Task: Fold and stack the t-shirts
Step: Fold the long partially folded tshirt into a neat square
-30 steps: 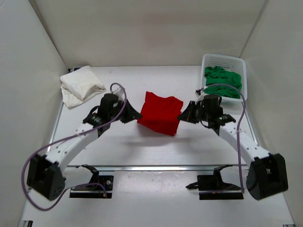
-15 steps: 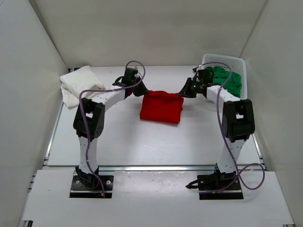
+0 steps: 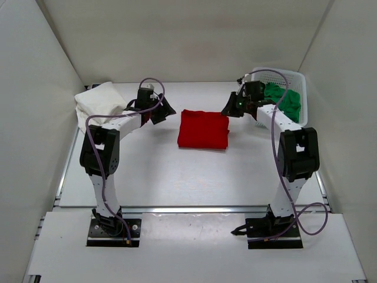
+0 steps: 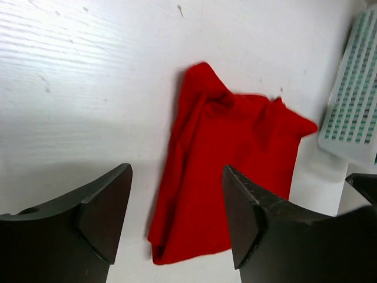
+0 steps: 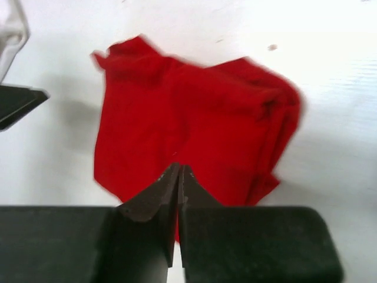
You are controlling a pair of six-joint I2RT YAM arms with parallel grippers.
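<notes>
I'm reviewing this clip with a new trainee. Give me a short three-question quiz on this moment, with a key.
1. Where is the green shirt? A: in the basket. B: mid-table. C: held up by both arms.
2. True or false: the red shirt lies folded on the table, apart from the white shirt.
3. Which arm's jaws stand open?

Key: 1 A. 2 True. 3 The left jaws are open. The right jaws are shut, with nothing between them.
</notes>
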